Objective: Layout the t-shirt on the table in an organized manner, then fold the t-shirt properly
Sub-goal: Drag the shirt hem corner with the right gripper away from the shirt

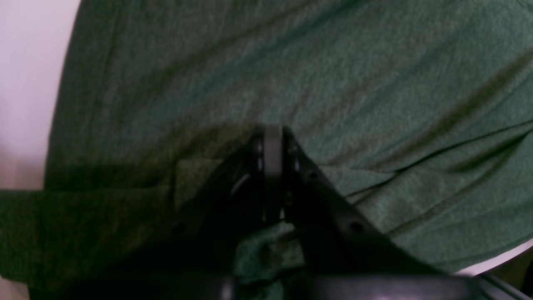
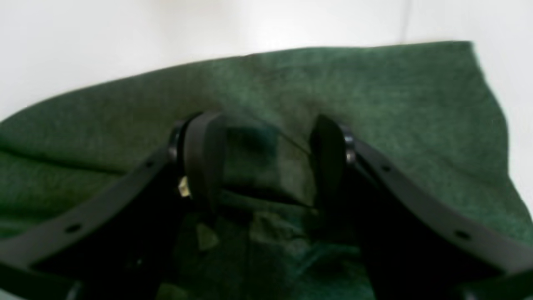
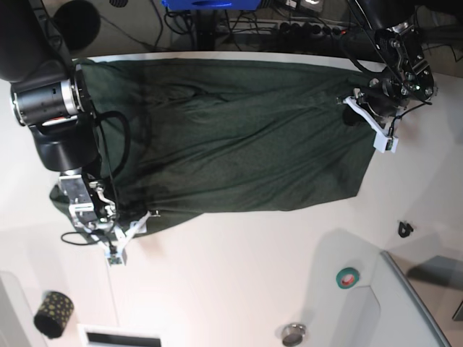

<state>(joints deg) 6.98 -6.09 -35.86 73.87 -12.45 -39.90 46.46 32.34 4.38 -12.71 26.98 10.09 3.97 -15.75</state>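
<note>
Low over the shirt (image 3: 239,134), the left gripper (image 1: 272,137) has its jaws pressed together, pinching a fold. Right gripper (image 2: 266,141) jaws stand spread at the opposite edge; bare bench (image 3: 239,275) lies beside the shirt.

Grey raised tray (image 3: 409,289) sits at one corner. Just beside its rim: teal tape roll (image 3: 347,277). Near it: round metal piece (image 3: 293,335), small black clip (image 3: 405,229). Well apart: dotted dark cylinder (image 3: 53,313).

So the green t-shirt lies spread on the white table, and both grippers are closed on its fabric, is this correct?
Not quite. Only the left gripper is shut on the t-shirt. The right wrist view shows the right gripper with its jaws standing apart over the cloth, so it is open. The shirt does lie spread on the white table.
</note>
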